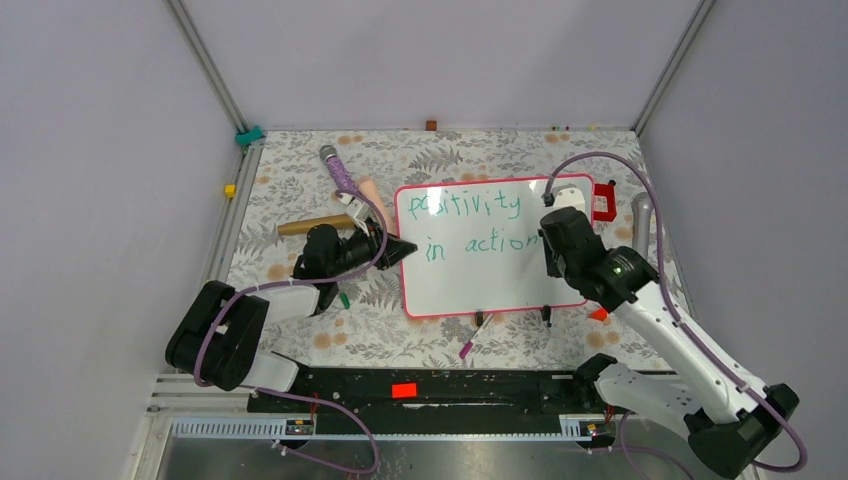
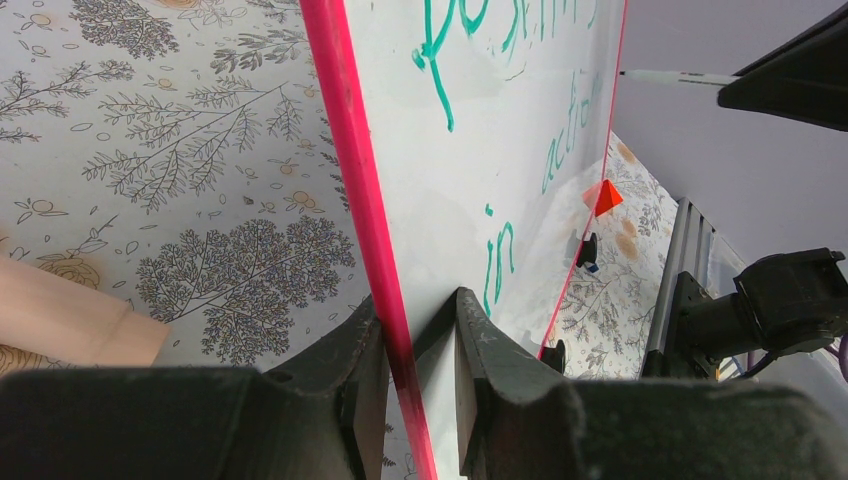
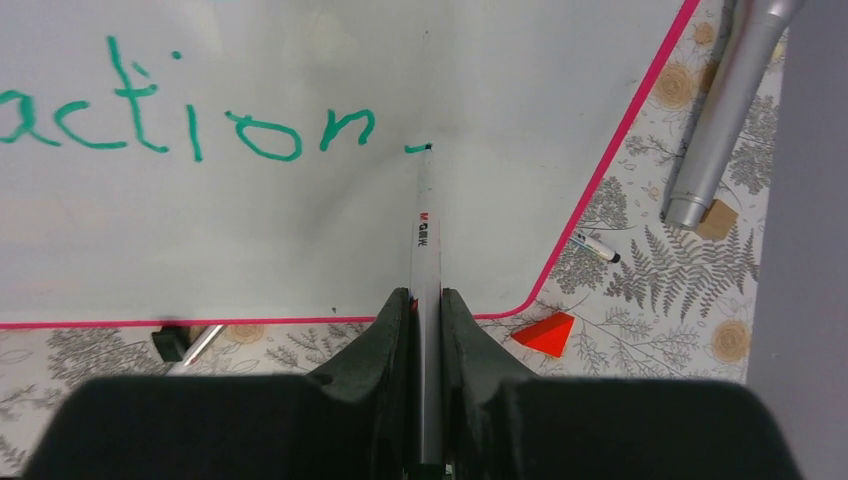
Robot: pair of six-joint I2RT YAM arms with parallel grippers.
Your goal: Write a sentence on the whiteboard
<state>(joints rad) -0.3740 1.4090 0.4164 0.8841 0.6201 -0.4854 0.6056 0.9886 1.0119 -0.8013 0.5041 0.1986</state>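
Well, I work on a table (image 1: 290,190) covered in a pale cloth printed with ferns and flowers. It is boxed in by plain grey-lilac walls (image 1: 90,150) and slanting metal posts (image 1: 205,60) at the far corners. The whiteboard (image 1: 480,285) lies near the middle of that table: one board, carrying two lines of green writing — "positivity" above "in action". My left gripper (image 2: 415,315) is clamped on the board's pink-red left edge, one finger on each face. My right gripper (image 3: 425,300) is clenched on one marker (image 3: 424,215), whose tip touches the board just past the last letter of "action", at a short green stroke. Two loose pens (image 1: 472,337) lie at the board's near edge. One orange wedge (image 3: 547,333) sits by the near right corner, and one silver tube (image 3: 725,110) lies beside the right edge — apart from the board.
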